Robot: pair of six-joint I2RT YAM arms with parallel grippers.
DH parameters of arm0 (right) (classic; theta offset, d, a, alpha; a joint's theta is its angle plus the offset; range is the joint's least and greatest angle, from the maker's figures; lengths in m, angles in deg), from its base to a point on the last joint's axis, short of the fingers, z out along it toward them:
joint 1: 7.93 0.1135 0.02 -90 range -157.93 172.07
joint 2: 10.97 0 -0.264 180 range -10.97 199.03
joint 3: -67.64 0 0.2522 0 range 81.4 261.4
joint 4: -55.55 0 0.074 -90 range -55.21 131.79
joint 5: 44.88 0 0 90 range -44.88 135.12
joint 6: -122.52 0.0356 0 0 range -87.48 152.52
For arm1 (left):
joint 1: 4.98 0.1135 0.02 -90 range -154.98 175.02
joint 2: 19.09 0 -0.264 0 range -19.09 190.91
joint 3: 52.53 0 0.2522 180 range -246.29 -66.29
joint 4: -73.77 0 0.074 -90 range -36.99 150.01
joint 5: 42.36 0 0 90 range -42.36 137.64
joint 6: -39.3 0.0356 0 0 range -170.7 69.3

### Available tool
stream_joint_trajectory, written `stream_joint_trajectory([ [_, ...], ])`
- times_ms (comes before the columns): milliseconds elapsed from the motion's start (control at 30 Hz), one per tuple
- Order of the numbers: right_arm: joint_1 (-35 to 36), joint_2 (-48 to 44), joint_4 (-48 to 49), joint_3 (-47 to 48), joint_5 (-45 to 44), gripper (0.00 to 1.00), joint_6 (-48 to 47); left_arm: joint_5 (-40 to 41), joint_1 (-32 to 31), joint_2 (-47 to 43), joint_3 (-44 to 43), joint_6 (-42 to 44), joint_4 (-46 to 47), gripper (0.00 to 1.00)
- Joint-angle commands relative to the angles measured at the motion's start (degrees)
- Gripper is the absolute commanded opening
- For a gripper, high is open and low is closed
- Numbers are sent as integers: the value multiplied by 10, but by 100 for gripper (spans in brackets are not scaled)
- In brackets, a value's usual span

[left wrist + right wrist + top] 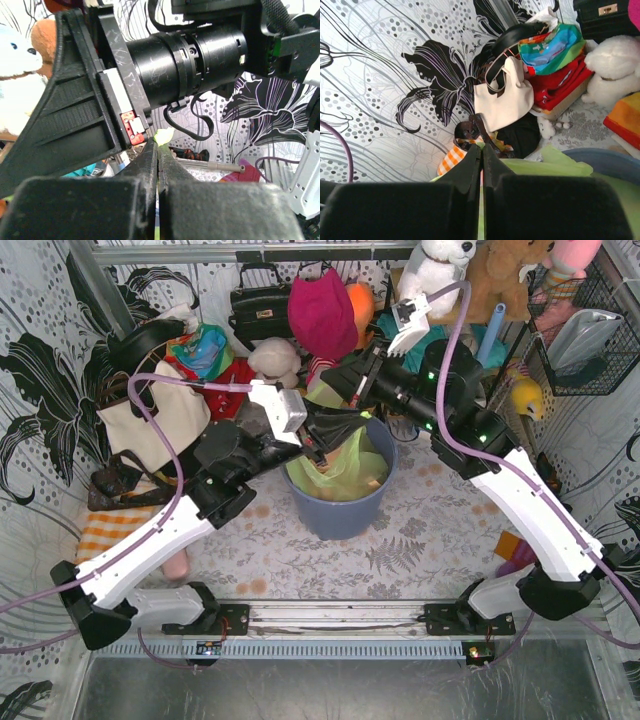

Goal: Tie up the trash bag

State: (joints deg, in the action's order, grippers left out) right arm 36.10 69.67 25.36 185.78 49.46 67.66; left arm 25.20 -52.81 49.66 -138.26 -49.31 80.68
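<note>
The trash bag [345, 468], thin light-green plastic with tan paper showing through, sits in the round blue-grey bin [340, 512] at mid-table. My left gripper [358, 422] reaches right over the bin's far rim and is shut on a strip of the bag, whose green tip [164, 135] pokes out past the left gripper [159, 142]. My right gripper [328, 380] reaches left just beyond it, crossing the left arm. The right gripper [482, 147] is shut with green film between its fingers, and the bag [555, 162] spreads below it.
Soft toys, a cream handbag [150, 420], a black handbag [258, 308] and a magenta hat [322, 310] crowd the back. A wire basket [590, 330] hangs at the right wall. An orange checked cloth [100, 535] lies at the left. Patterned walls close both sides.
</note>
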Motion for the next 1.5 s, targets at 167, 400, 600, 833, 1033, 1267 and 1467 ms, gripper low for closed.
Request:
stream_joint_trajectory([
  [167, 2, -39, 47, -33, -18, 0, 2, 64, 3, -58, 14, 20, 2, 0],
  [400, 2, -14, 56, 20, 15, 0, -10, 58, 2, -88, 24, 14, -3, 0],
  [600, 2, 117, 56, 199, 116, 0, -5, 10, 2, -61, -17, 10, -26, 0],
  [833, 2, 250, 16, 402, 198, 0, 34, -22, 2, -6, -79, 10, -28, 0],
  [1033, 2, 243, 35, 389, 230, 0, 52, -22, 2, 34, -122, 13, -21, 0],
  [1267, 1, 169, -15, 297, 134, 0, -6, -6, 2, 14, -84, 10, 4, 0],
  [1467, 1, 127, -46, 247, 43, 0, -40, 20, 2, -4, -64, 17, 9, 0],
])
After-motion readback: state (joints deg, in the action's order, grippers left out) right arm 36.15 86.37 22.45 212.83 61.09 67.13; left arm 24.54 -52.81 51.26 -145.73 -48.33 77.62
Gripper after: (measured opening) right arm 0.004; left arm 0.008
